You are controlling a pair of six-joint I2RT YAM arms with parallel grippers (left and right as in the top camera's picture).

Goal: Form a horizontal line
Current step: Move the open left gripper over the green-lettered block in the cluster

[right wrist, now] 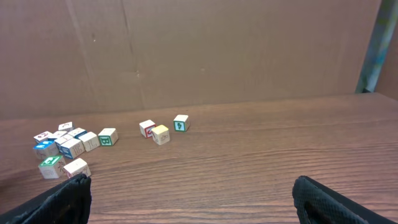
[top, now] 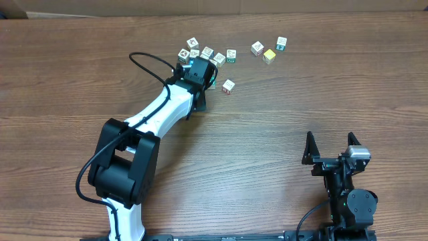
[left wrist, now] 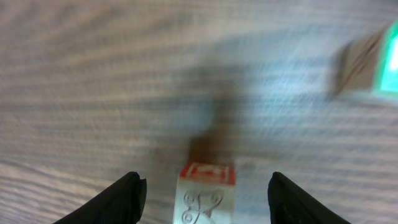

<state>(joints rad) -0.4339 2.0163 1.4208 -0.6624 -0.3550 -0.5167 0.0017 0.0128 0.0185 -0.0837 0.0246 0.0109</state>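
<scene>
Where cardboard [right wrist: 217, 50] backs the wood-grain table [top: 281, 120], left hand [left wrist: 206, 182] and right hand [top: 330, 142] gape empty.

The table [top: 281, 134] is brown wood grain, smooth, with a dull satin sheen. The picture cubes [top: 231, 55] look like pale bare wood with matt printed faces. The left arm [top: 157, 110] has glossy white plastic shells and matt black joints. The backdrop [right wrist: 217, 50] is matt brown cardboard.
</scene>
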